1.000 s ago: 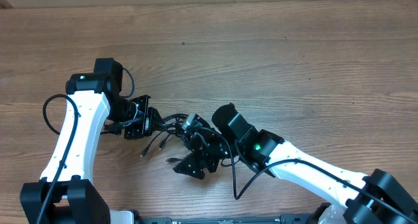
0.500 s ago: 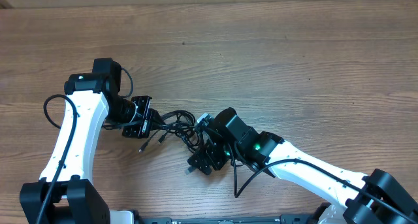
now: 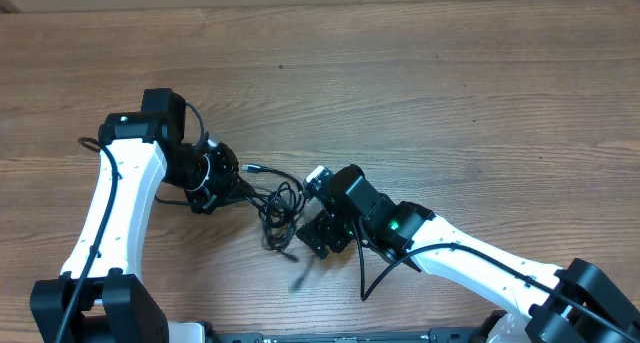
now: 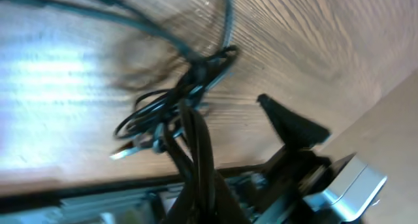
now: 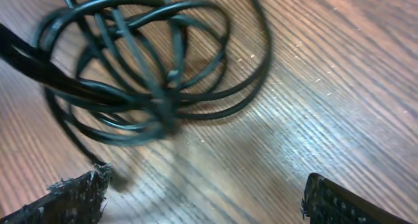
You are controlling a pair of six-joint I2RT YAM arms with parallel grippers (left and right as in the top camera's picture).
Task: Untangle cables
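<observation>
Thin, glossy black cables (image 3: 277,198), round cords in overlapping loops, one pale plug tip at far left. Hanging over matte wood-grain table (image 3: 450,83) between both arms. Left gripper (image 3: 220,179) clenched on left strands, contact blurred in wrist view. Right gripper (image 5: 209,196) spread wide, empty, rough-edged tips cropped, just near of loops.

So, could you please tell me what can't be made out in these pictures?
- Which cord the left end effector pinches: the left wrist view is motion-blurred; overhead, its own body covers the jaws.
- How many cords the cables hold: they overlap, tiny overhead, blurred in the right wrist view.
- Where the loops lead: the right wrist view's top edge cuts them off.
- The grey streak below them, overhead: too blurred to name.
</observation>
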